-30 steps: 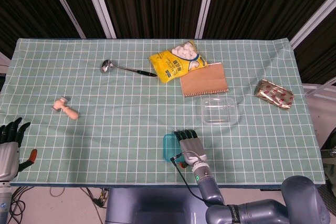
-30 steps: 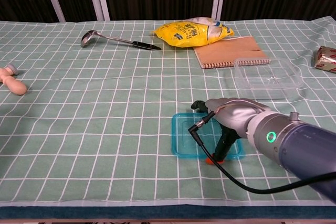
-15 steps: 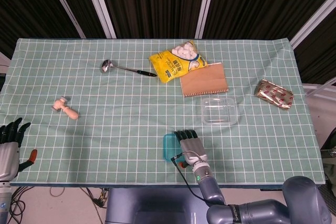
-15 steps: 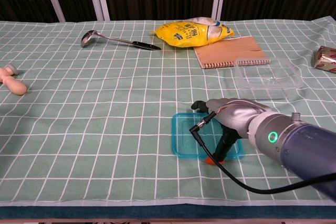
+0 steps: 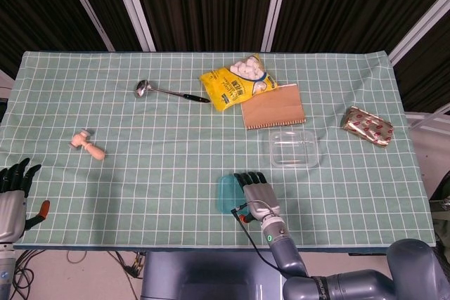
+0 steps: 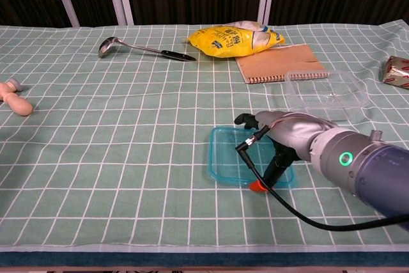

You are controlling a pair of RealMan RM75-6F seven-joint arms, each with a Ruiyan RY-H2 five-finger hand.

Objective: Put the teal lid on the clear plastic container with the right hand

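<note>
Lid pickup is underway: the teal lid (image 6: 239,161), flat on the cloth half a second ago, now sits shifted and tilted under the right hand (image 6: 281,133), held between the thumb at the near edge and the fingers at the far edge. That suggests the grasp has taken and lifting comes next. The clear plastic container (image 6: 326,93) stands open, apart from the lid, farther back and to its right. The left hand (image 5: 13,198) idles far left of the lid, fingers spread, holding nothing.
</note>
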